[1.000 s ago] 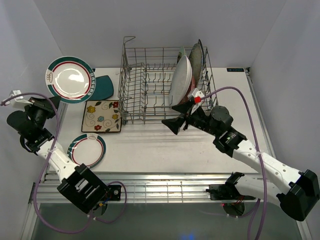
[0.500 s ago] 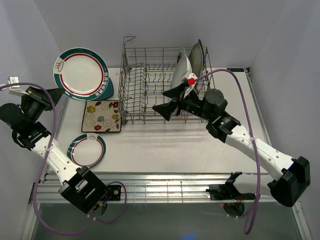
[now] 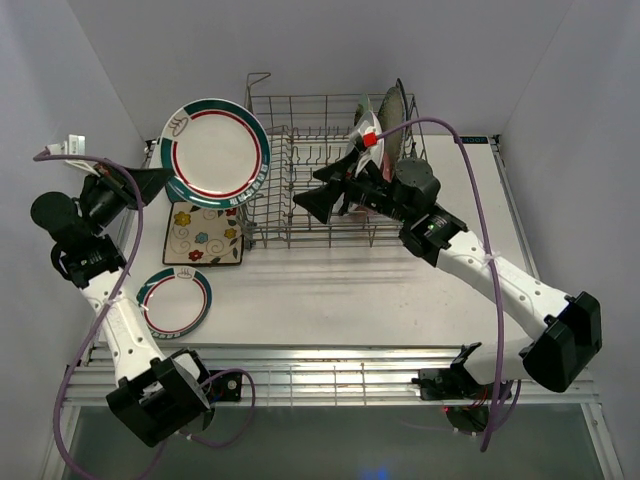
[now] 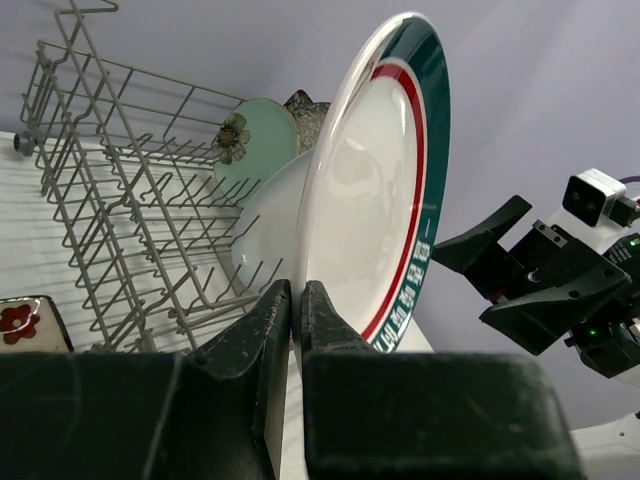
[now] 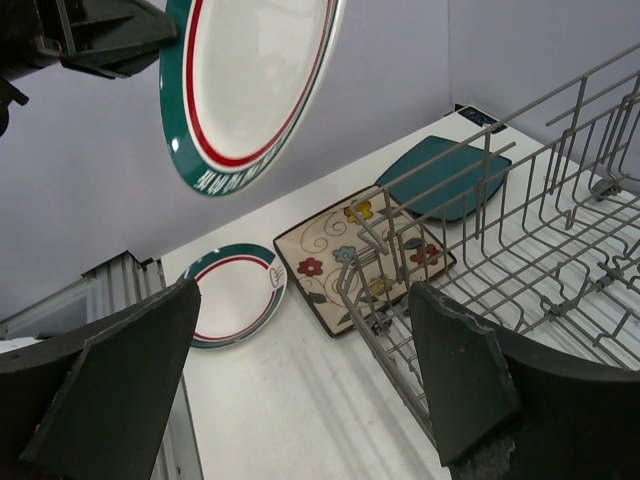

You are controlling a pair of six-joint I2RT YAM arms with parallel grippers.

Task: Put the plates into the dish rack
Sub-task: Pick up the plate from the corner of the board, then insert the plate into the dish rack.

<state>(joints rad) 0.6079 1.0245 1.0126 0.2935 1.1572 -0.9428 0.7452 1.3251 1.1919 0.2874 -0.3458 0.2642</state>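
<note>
My left gripper is shut on the rim of a white round plate with a teal and red band. It holds the plate tilted in the air, beside the left end of the grey wire dish rack. A big white plate, a mint green plate and a speckled one stand at the rack's right end. My right gripper hangs open and empty over the rack's middle, facing the held plate.
On the table left of the rack lie a floral square plate, a small teal-rimmed round plate and a teal square plate. Grey walls close in on both sides. Purple cables loop off both arms.
My left arm has carried the banded plate to the right, up to the rack's left end. My right gripper has moved left and back over the rack, still open.
</note>
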